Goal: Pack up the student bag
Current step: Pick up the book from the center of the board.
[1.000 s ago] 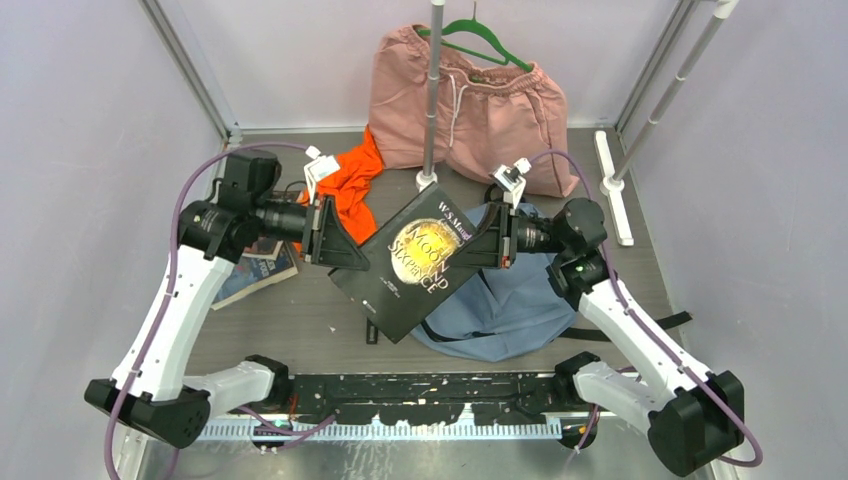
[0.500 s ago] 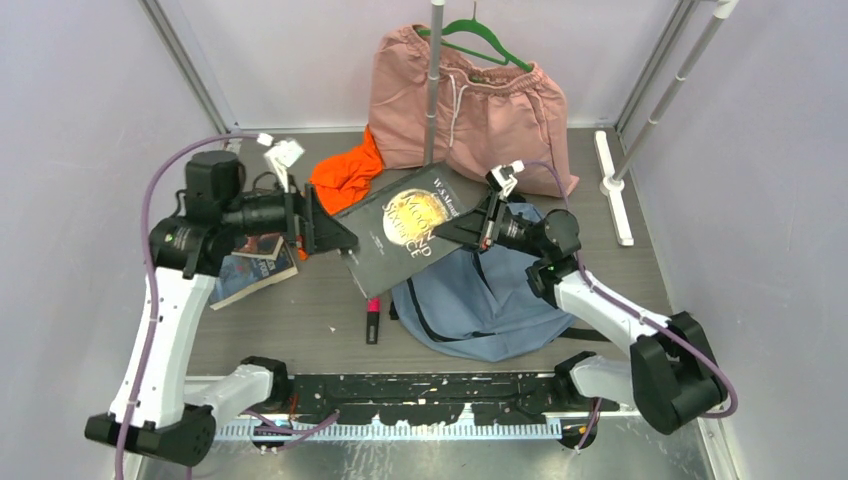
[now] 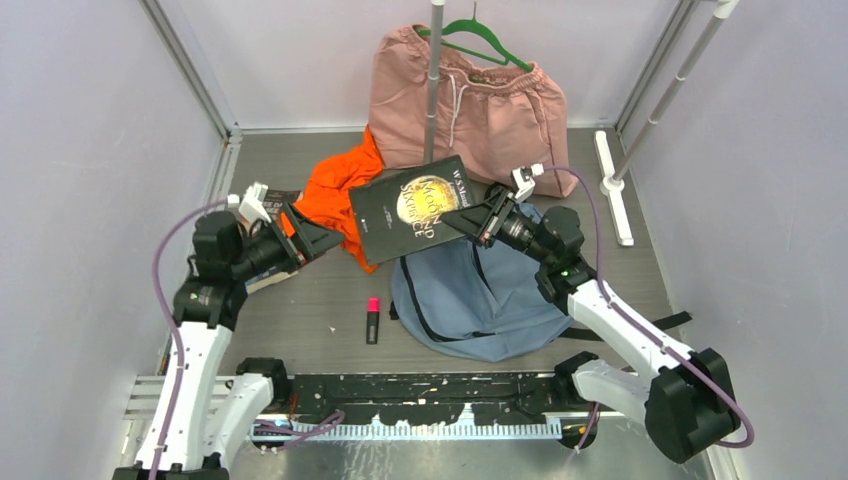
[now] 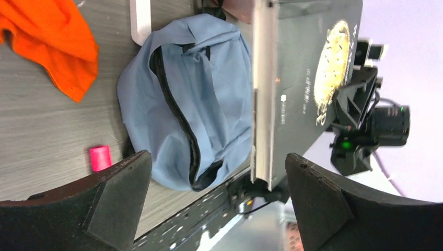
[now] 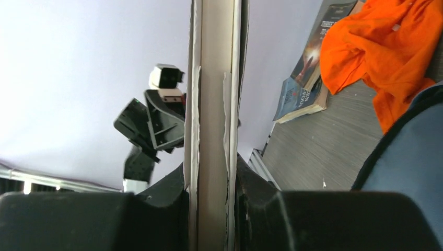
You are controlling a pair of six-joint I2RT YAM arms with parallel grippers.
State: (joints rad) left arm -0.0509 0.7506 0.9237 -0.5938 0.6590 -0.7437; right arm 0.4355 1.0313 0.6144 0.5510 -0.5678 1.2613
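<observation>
The student bag [image 3: 480, 300], a grey-blue backpack with its black zipper parted, lies on the table right of centre; it also shows as the bag [image 4: 209, 94] and the bag [image 5: 412, 151]. A black book [image 3: 415, 208] with a golden moon on its cover hangs tilted above the bag's far-left edge. My right gripper [image 3: 478, 222] is shut on the book's right edge, and the book's page edge [image 5: 214, 104] is clamped between the jaws of the right gripper [image 5: 211, 183]. My left gripper [image 3: 312, 233] stands open and empty to the left, apart from the book [image 4: 308, 78]; nothing lies between the wide jaws of the left gripper [image 4: 217, 162].
A pink marker [image 3: 373, 318] lies on the table left of the bag. An orange garment [image 3: 340, 190] is heaped behind it. Pink shorts [image 3: 470, 100] lie at the back by the rack pole [image 3: 432, 80]. Two books [image 5: 308, 78] are stacked at the far left under my left arm.
My left gripper opened, let go of the book and drew back to the left. My right gripper swung the book away from the arms' bases, uncovering more of the bag and the marker.
</observation>
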